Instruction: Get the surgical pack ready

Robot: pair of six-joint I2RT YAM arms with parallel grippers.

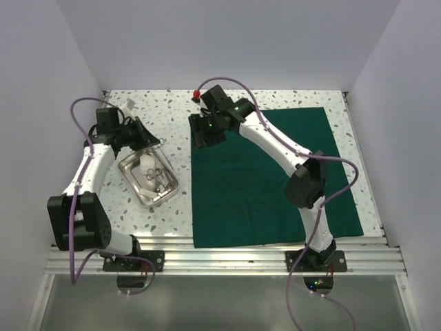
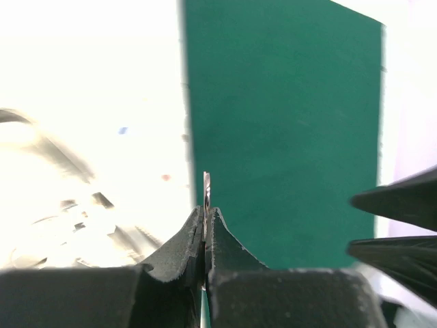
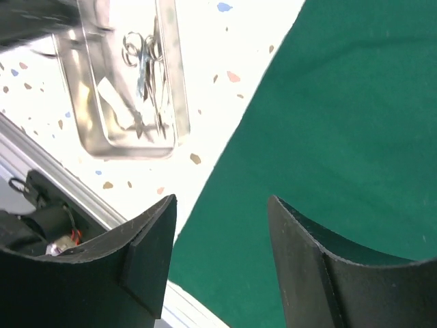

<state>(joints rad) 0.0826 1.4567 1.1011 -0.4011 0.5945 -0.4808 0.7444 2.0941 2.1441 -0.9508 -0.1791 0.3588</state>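
STEP: judged last transfer, drape to tray, which lies flat on the worktop beside it | LEFT: your left gripper [image 2: 206, 222], jaws pinching a thin steel piece [image 2: 206, 184] | RIGHT: your right gripper [image 3: 222, 232], jaws spread, empty, above the drape's corner | NEXT: you need a clean release into the tray.

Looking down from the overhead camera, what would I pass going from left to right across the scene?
First the left arm's black elbow → metal tray → dark green drape.
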